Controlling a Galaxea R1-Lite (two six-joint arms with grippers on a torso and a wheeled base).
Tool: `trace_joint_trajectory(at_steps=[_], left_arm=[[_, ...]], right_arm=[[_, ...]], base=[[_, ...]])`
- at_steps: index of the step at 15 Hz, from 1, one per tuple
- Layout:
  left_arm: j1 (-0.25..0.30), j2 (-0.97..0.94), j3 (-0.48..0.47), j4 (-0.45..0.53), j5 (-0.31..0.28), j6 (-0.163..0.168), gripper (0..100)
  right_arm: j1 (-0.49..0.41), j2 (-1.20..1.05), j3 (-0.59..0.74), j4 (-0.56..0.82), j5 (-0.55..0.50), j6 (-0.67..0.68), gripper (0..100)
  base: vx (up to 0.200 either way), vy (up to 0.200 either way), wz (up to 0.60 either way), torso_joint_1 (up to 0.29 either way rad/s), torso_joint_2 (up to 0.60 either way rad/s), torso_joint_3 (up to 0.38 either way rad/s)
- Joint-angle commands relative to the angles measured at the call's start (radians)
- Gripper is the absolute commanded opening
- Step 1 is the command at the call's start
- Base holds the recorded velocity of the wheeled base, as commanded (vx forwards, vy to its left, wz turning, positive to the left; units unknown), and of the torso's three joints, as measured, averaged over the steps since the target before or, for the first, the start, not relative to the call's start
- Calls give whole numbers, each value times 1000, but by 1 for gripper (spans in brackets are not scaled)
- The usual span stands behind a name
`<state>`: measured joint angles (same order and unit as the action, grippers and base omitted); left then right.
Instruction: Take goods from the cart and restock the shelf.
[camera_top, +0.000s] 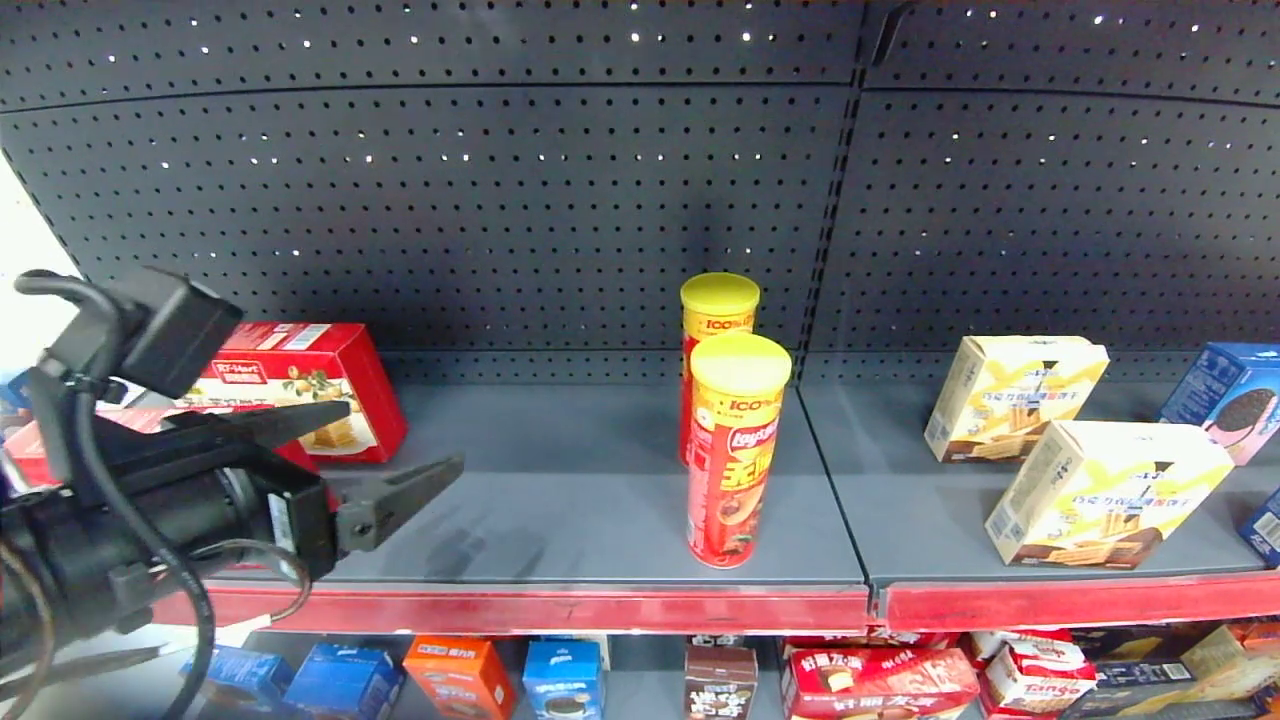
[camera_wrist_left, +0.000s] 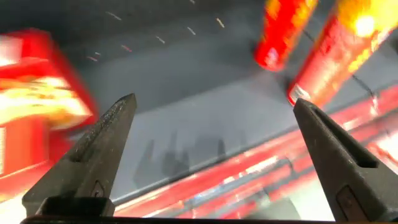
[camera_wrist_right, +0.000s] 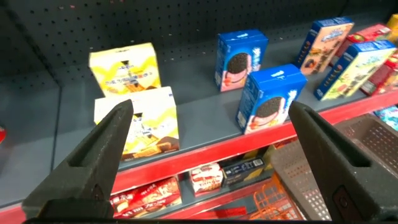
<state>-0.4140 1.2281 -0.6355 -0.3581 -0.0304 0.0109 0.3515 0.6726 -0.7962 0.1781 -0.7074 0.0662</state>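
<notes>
Left gripper (camera_top: 400, 436) spread, empty; right gripper (camera_wrist_right: 210, 106) likewise; two chip cans (camera_top: 736, 450), two yellow boxes (camera_top: 1105, 492).

Now the left arm (camera_top: 120, 520) is picked out: a thick black cylinder, matt all over. A boxy black camera housing (camera_top: 165, 325) is mounted on top of it, and black cables (camera_top: 207, 630) are looped from that housing along the arm. A small pale label (camera_top: 283, 520) is fixed to the wrist block. The left gripper (camera_top: 400, 435) is finished in dark grey, its jaws cut as long wedges tapering to blunt tips. The right gripper (camera_wrist_right: 209, 107) is built to match: the same dark grey wedge jaws, with a small recess moulded near each base.
</notes>
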Motion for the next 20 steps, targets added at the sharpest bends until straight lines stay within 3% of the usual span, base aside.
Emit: trace_joint_trajectory(at_steps=[1,3,6,7,9,10,11,12,14,15,16,18,20], left_arm=[[-66,200,-110,-5,0,0,100],[-95,295,-213,-5,4,-3,100],[-92,364,-237,-39,4,-8,100],[-85,366,-228,-67,10,-22,100],[-49,346,-217,-81,55,-89,100],[-26,315,-219,-81,73,-106,100],[44,249,-208,-78,93,-107,100],[77,222,-200,-73,101,-106,100],[222,97,-161,-53,115,-101,100],[250,64,-145,-45,115,-101,100],[301,-9,-104,-21,113,-92,100],[411,-233,73,18,90,-77,100],[495,-377,183,19,30,-75,100]], right_arm=[[-11,1,6,0,0,0,100],[-12,5,6,0,2,0,100],[-14,4,5,-2,2,0,100],[-28,1,5,-2,2,0,100],[-45,-1,3,-2,3,1,100],[-45,-2,3,-2,3,0,100],[-45,-5,3,-2,3,0,100],[-45,-5,3,-3,3,0,100],[-45,1,-1,-9,5,1,100],[-45,1,-1,-9,5,0,100],[-45,1,-5,-9,5,0,100],[-45,-14,0,-2,2,0,100],[-45,-11,-8,0,-1,0,100]], base=[[0,0,0,0,0,0],[0,0,0,0,0,0],[0,0,0,0,0,0],[0,0,0,0,0,0],[0,0,0,0,0,0],[0,0,0,0,0,0],[0,0,0,0,0,0],[0,0,0,0,0,0],[0,0,0,0,0,0],[0,0,0,0,0,0],[0,0,0,0,0,0],[0,0,0,0,0,0],[0,0,0,0,0,0]])
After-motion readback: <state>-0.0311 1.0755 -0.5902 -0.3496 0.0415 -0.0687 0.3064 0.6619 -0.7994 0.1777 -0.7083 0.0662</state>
